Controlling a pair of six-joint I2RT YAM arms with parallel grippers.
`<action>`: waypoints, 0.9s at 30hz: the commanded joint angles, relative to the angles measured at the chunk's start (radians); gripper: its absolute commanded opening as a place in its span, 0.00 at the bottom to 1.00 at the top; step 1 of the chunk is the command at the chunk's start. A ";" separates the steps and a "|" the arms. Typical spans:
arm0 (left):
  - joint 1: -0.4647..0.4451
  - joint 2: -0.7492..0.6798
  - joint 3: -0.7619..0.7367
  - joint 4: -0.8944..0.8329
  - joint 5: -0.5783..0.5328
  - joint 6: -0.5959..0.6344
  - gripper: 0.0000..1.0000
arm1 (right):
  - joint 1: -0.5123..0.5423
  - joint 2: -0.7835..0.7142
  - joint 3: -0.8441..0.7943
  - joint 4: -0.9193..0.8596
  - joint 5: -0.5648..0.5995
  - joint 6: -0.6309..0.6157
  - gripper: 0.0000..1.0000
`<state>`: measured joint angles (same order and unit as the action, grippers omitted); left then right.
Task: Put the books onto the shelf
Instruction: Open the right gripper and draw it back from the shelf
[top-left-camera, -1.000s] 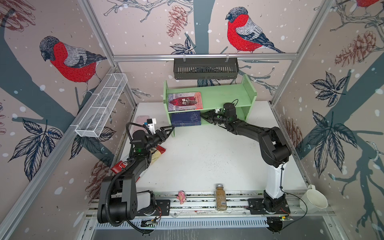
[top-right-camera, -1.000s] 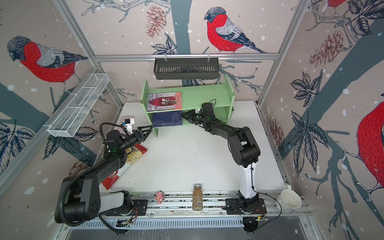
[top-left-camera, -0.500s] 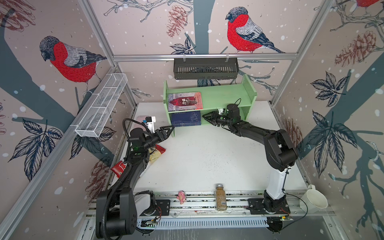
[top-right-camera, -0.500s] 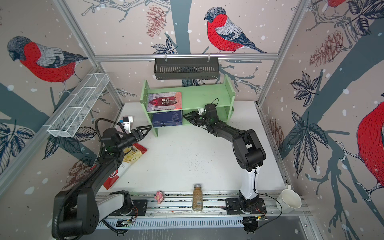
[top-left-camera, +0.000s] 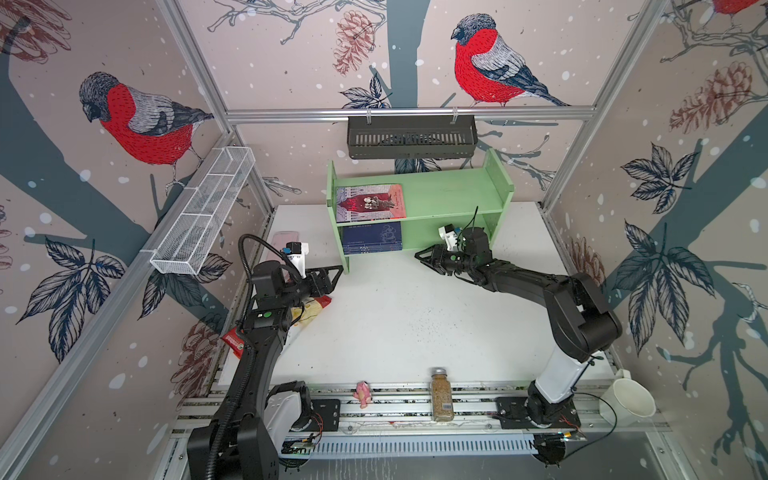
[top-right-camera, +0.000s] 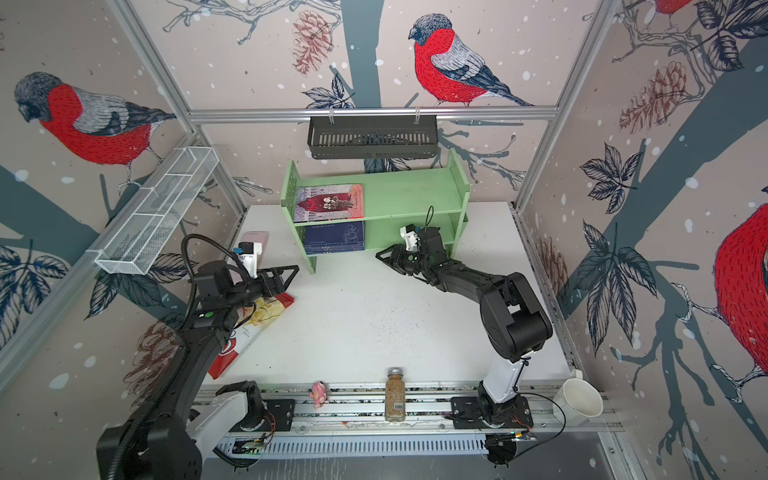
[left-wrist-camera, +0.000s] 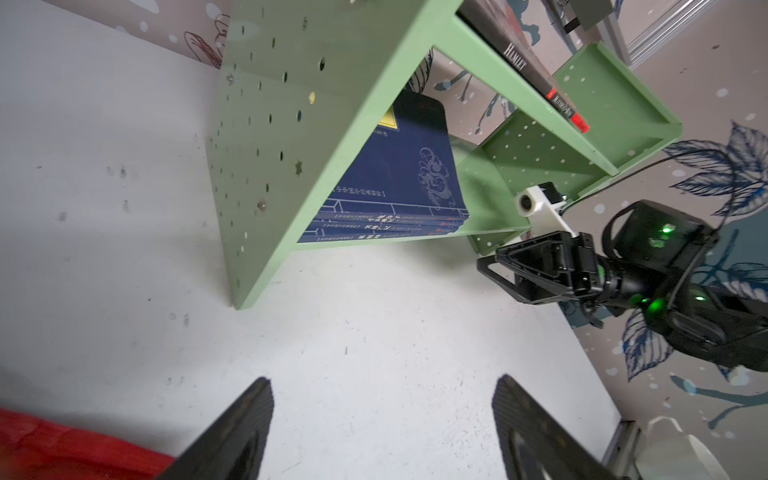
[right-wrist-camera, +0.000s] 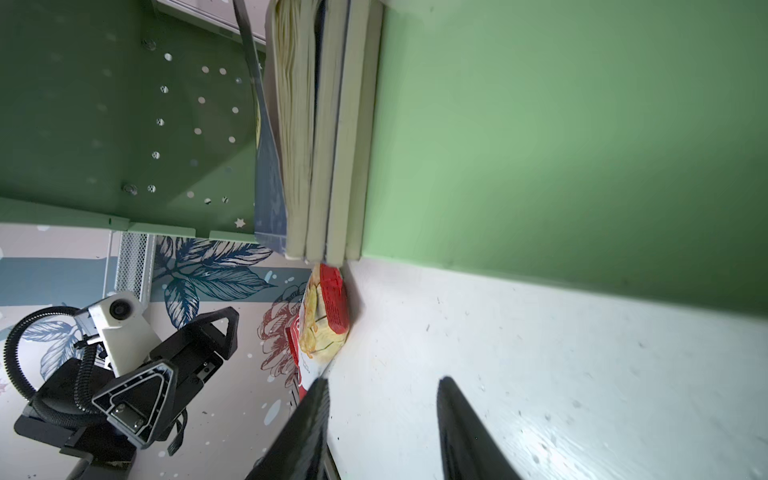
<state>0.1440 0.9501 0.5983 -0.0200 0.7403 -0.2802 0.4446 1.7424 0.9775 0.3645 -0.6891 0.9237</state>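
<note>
— Where are the books (top-right-camera: 329, 203)?

— All on the shelf (top-left-camera: 449, 195). The pink-red book (top-left-camera: 370, 203) lies flat at the left end of the top tier. The navy stack (top-left-camera: 371, 237) lies flat right beneath it on the lower tier.

— How many?

— One pink-red. In the right wrist view the navy stack (right-wrist-camera: 328, 137) shows four page blocks side by side, so five in all.

— And the arms?

— The right arm has its elbow raised high and its forearm stretched low toward the shelf front. The right gripper (top-left-camera: 424, 259) points at the navy stack from just beside the lower tier, apart from it. Its jaws are parted and hold nothing. The left arm reaches up from the front rail. The left gripper (top-left-camera: 334, 278) lies level, aimed at the shelf's left end, close but not touching. Its jaws are spread wide and empty.

— What else is around?

— One snack bag (top-left-camera: 309, 311) lies on the table (top-left-camera: 415, 324) under the left wrist, and one pink slab (top-left-camera: 282, 239) sits behind it. On the front rail are one pink toy (top-left-camera: 362, 394), one spice jar (top-left-camera: 441, 395) and one white mug (top-left-camera: 627, 399). A black slotted basket (top-left-camera: 411, 137) hangs above the shelf, and a white wire basket (top-left-camera: 203, 212) is on the left wall.
</note>
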 joint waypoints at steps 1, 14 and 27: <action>0.003 -0.039 0.001 -0.081 -0.097 0.120 0.86 | 0.006 -0.048 -0.046 -0.025 0.025 -0.066 0.46; 0.020 -0.039 -0.190 0.177 -0.299 0.166 0.97 | 0.001 -0.456 -0.390 -0.024 0.612 -0.298 0.69; 0.022 0.086 -0.393 0.733 -0.421 0.192 0.97 | -0.121 -0.785 -0.694 0.163 1.192 -0.490 1.00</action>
<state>0.1642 1.0237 0.2394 0.4744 0.3508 -0.1226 0.3595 0.9783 0.3038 0.4603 0.4011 0.4988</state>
